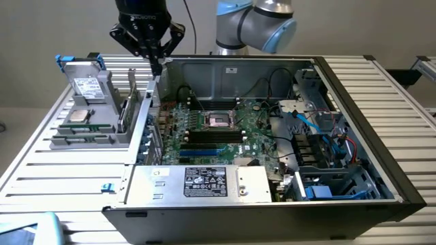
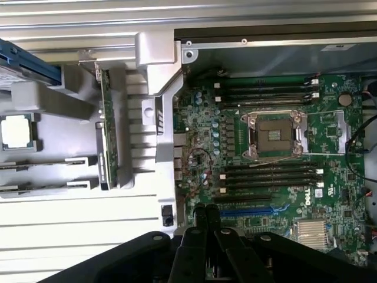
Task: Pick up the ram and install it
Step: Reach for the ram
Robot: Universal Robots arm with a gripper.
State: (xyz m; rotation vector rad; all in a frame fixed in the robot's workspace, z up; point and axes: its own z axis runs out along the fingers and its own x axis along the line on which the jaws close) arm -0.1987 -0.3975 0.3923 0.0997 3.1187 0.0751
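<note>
narrow green ram [image 2: 106, 141] stands on edge in grey holder [image 2: 53, 106]

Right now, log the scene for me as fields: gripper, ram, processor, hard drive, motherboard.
gripper: fingers shut, nothing held, above the case edge
ram: on edge in the grey holder, untouched
processor: flat in the holder
hard drive: upright in the holder
motherboard: inside the open case
</note>
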